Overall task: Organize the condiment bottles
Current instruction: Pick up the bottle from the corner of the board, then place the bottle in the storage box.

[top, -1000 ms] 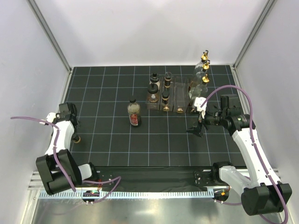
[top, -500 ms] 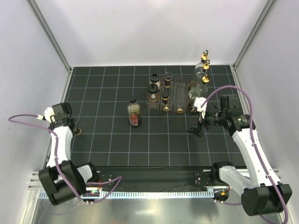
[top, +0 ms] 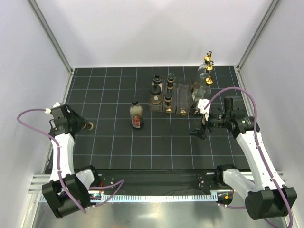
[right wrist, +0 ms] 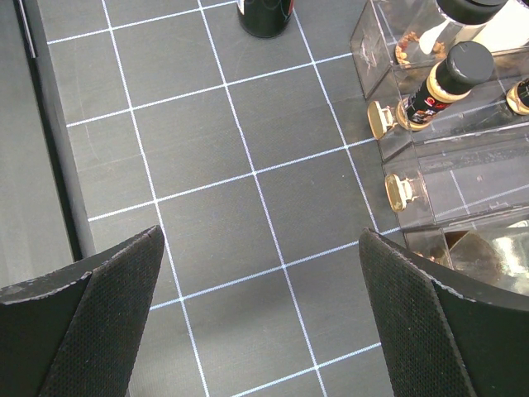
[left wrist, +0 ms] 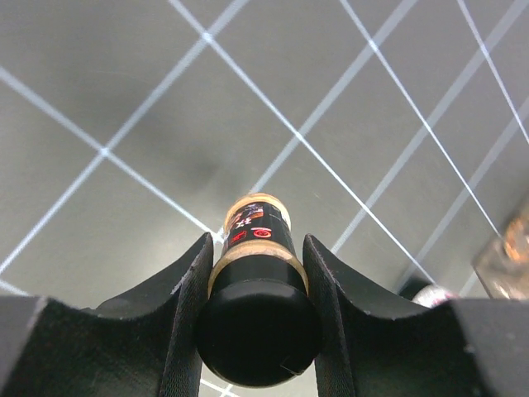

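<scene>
My left gripper (top: 83, 126) is shut on a small brown condiment bottle (left wrist: 258, 240) with a black cap and a red and black label. The cap faces the wrist camera and the bottle's base points away over the mat. In the wrist view the left gripper (left wrist: 256, 277) clamps the neck from both sides. A red-labelled bottle (top: 136, 114) stands alone mid-mat. More bottles (top: 155, 92) sit in the clear rack (top: 184, 97). Tall clear ones with gold spouts (top: 207, 71) stand at its right end. My right gripper (top: 199, 130) is open and holds nothing, in front of the rack.
In the right wrist view the right gripper (right wrist: 260, 236) spans bare mat. The rack's corner (right wrist: 463, 157) lies to its right with a black-capped bottle (right wrist: 450, 78) inside it. The lone bottle's base (right wrist: 266, 16) shows at the top edge. White walls enclose the gridded mat.
My left gripper has shut on the small bottle and carried it right and away from the near-left edge. The right arm has not moved.
</scene>
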Available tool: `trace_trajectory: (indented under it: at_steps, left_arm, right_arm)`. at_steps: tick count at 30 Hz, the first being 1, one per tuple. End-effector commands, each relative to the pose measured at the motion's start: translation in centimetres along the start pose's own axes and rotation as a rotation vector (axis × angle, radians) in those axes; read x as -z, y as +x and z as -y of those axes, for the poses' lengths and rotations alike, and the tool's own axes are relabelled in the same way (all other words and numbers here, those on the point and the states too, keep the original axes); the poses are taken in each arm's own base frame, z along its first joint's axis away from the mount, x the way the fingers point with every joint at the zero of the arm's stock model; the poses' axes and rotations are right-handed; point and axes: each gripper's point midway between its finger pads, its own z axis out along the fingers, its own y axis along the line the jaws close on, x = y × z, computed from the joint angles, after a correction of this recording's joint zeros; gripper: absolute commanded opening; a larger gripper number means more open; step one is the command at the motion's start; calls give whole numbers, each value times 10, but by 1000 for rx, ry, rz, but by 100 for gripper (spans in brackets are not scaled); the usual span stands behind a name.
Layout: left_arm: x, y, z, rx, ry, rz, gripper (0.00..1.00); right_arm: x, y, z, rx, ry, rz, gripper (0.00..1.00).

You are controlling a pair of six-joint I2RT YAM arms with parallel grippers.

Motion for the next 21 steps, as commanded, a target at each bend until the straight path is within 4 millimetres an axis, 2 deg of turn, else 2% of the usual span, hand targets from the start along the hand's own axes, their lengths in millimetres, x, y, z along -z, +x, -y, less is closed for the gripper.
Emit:
trace_trajectory:
  at_steps: [1,12,21]
  left_arm:
    - [17,-16,42,-83,193,40,0]
    - [51,-29,91,-181,359,58,0]
    - [88,-36,130,-235,511,68,0]
  right_arm:
    - [3,-9,1,36,0,29,100]
    - [1,-8,1,32,-5,26,100]
    - [1,-8,1,28,-8,27,100]
